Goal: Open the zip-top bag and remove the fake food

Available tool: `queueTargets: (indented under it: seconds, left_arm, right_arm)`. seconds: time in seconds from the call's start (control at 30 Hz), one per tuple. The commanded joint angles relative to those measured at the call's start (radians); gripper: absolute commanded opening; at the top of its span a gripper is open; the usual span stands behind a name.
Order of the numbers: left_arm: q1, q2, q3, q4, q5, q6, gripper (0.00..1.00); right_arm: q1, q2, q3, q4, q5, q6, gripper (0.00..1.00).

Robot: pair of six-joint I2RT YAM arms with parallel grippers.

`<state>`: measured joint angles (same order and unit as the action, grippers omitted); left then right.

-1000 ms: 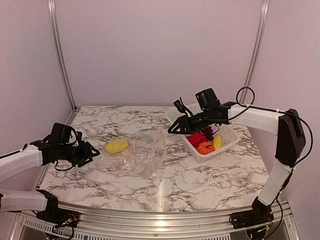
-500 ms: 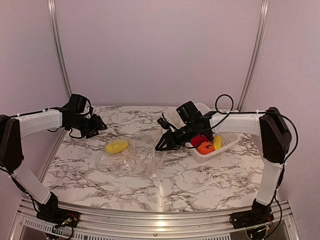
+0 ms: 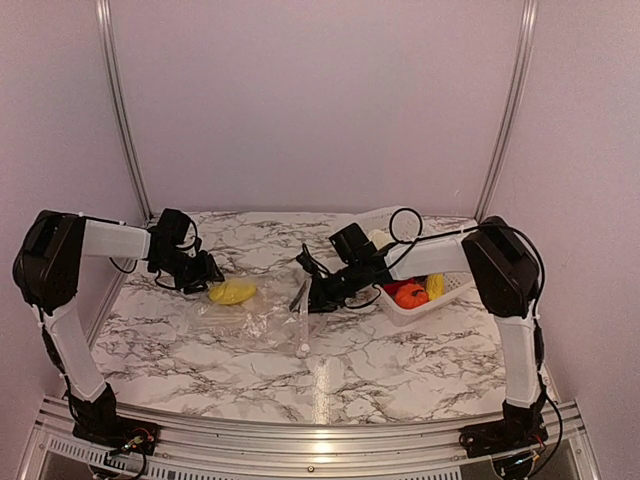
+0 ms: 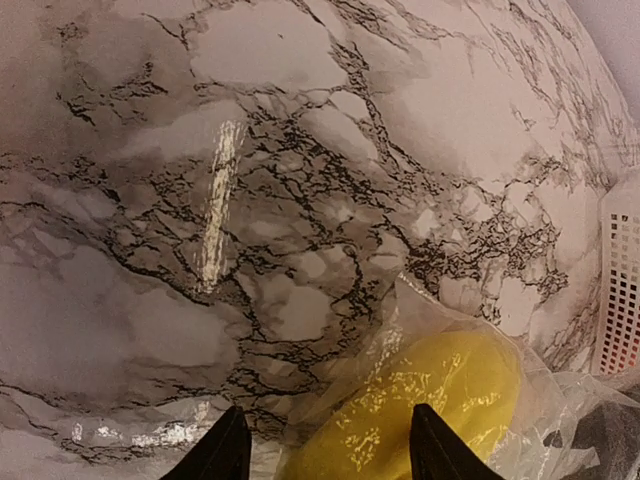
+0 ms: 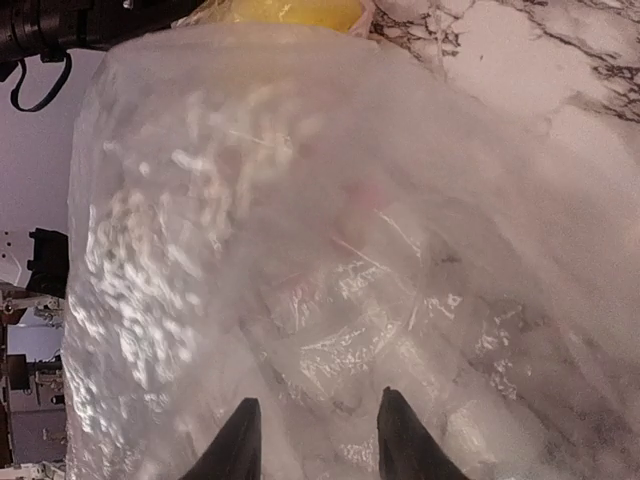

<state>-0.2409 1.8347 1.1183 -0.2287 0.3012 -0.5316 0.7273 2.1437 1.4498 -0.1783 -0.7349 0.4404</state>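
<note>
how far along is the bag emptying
Done: several toy foods lie in the white basket. In hand: the left gripper, open, hovers over a yellow piece inside the zip-top bag; the right gripper is at the bag, open. Left: getting that piece out.

The clear, crinkled zip-top bag (image 3: pixel 262 322) lies slumped mid-table, one yellow fake food (image 3: pixel 232 292) under its film at the far-left corner (red, orange, yellow pieces sit in the white basket (image 3: pixel 420 310)).

marbled table (image 3: pixel 400 360) between plain pale walls (image 3: pixel 320 100), aluminium corner posts (image 3: pixel 124 110)
</note>
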Motion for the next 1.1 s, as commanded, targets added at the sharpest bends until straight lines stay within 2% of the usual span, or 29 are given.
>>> queueTargets:
  seconds: [0.0, 0.1, 0.17, 0.33, 0.4, 0.8, 0.93, 1.07]
  left_arm:
    - [-0.020, -0.006, -0.065, 0.057, 0.045, 0.019, 0.55]
    - [-0.027, -0.036, -0.137, 0.105, 0.076, -0.003, 0.54]
    - [-0.035, -0.051, -0.174, 0.138, 0.104, -0.018, 0.50]
    - [-0.044, -0.165, -0.243, 0.197, 0.119, -0.081, 0.16]
    - [-0.043, -0.215, -0.254, 0.191, 0.103, -0.099, 0.00]
    - [-0.043, -0.460, -0.250, 0.111, 0.012, -0.151, 0.00]
    - [-0.044, -0.565, -0.292, 0.193, 0.007, -0.164, 0.00]
    - [-0.043, -0.614, -0.310, 0.205, 0.003, -0.159, 0.00]
  right_arm:
    - [0.019, 0.057, 0.084, 0.075, -0.026, 0.033, 0.39]
    - [0.018, 0.089, 0.116, 0.079, -0.021, 0.034, 0.42]
    - [0.018, 0.105, 0.134, 0.078, -0.021, 0.033, 0.44]
    - [0.020, 0.117, 0.146, 0.082, -0.022, 0.031, 0.48]
    - [0.021, 0.121, 0.147, 0.052, 0.006, 0.009, 0.49]
    - [0.013, 0.146, 0.137, -0.046, 0.096, -0.044, 0.63]
    - [0.006, 0.158, 0.135, -0.042, 0.075, -0.048, 0.69]
    - [0.003, 0.162, 0.142, -0.042, 0.066, -0.057, 0.76]
